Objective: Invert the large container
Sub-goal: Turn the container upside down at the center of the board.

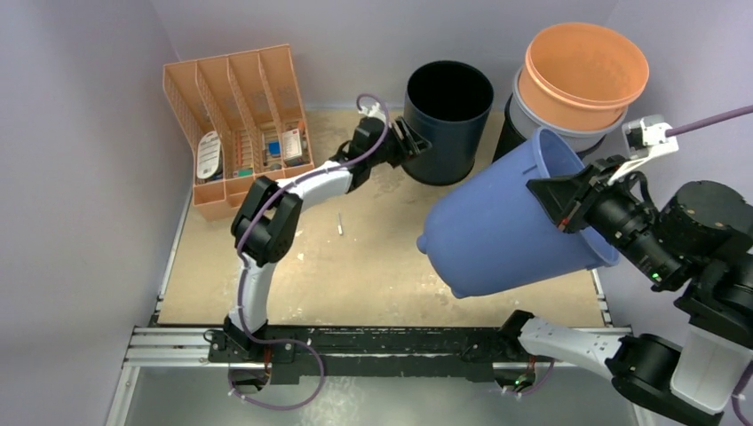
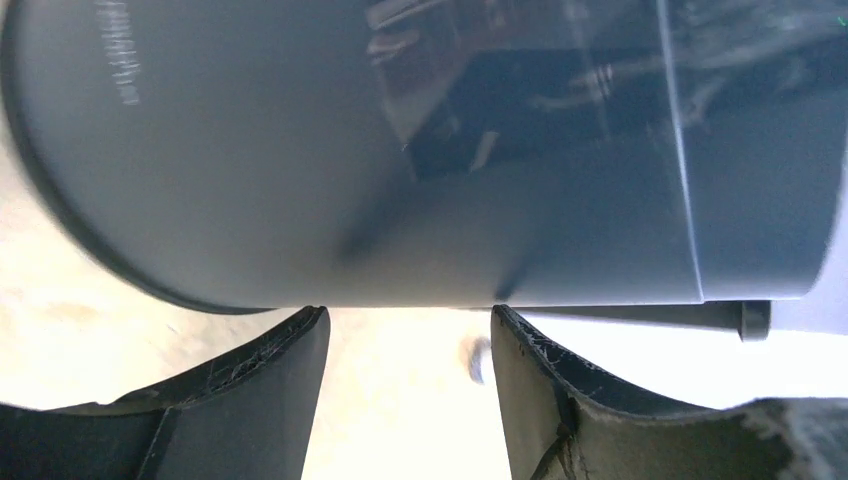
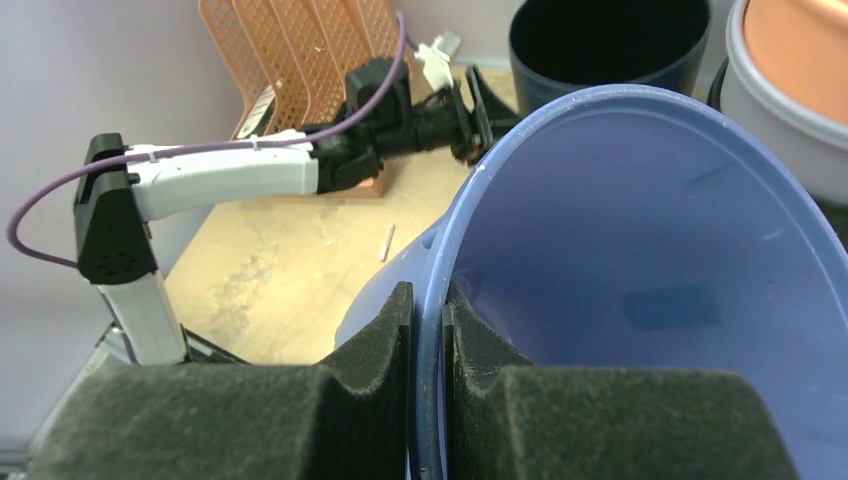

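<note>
1 blue container (image 1: pixel 506 231) in r pincer (image 1: pixel 559 206), 2 dark bins (image 1: pixel 444 153), 1 orange rack (image 1: pixel 235 89)

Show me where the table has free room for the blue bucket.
Bare tabletop lies in the middle, between the left arm and the held blue bucket; only a small white stick lies there. The back is crowded: orange organizer, dark bucket, stacked buckets.

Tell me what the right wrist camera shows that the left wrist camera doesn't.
Only the right wrist view: the large blue container, its rim pinched in the right gripper, plus the orange rack and the left arm. Only the left wrist view: a close look at the outer wall of the dark container, with reflections. Both: the dark container, the open left gripper and the tan table.
</note>
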Controlling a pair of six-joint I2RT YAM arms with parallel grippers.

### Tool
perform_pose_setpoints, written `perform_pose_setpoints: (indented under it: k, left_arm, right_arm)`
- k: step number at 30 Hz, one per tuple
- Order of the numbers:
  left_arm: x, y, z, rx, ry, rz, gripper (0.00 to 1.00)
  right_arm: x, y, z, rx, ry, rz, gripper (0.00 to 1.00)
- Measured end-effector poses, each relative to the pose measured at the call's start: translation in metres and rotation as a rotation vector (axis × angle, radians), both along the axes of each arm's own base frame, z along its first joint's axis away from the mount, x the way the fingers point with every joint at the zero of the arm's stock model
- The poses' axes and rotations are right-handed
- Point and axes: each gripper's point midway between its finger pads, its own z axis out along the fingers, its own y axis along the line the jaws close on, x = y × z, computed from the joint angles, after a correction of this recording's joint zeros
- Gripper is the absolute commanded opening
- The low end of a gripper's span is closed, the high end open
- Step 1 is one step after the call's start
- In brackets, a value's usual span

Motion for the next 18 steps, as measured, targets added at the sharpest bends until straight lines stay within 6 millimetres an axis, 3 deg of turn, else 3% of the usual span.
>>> perform_pose_setpoints:
  k: [2, 6, 8, 11, 13, 15, 18]
  left_arm:
    - [0.028, 0.014, 0.003, 0.017, -0.017, 0.048, 0.6]
    - [0.048, 0.051, 0.006, 0.076, -0.024, 0.093, 0.61]
    - [0.044, 0.067, 0.008, 0.125, -0.012, 0.088, 0.61]
    - [0.018, 0.093, 0.021, 0.246, 0.015, 0.045, 0.63]
    - [0.0, 0.114, 0.042, 0.304, 0.011, 0.036, 0.64]
    - [-0.018, 0.143, 0.075, 0.336, -0.01, 0.052, 0.66]
    - [-0.032, 0.209, 0.137, 0.377, -0.093, 0.186, 0.7]
  right_arm:
    - [0.003, 0.003, -0.006, 0.023, 0.024, -0.016, 0.0]
    - [0.011, 0.015, -0.022, 0.071, 0.064, -0.026, 0.0]
    - [0.018, 0.024, -0.033, 0.084, 0.086, -0.03, 0.0]
    - [0.033, 0.036, -0.052, 0.076, 0.123, -0.055, 0.0]
    - [0.044, 0.042, -0.058, 0.078, 0.121, -0.078, 0.0]
    - [0.054, 0.048, -0.06, 0.087, 0.107, -0.096, 0.0]
    - [0.069, 0.061, -0.058, 0.137, 0.066, -0.104, 0.0]
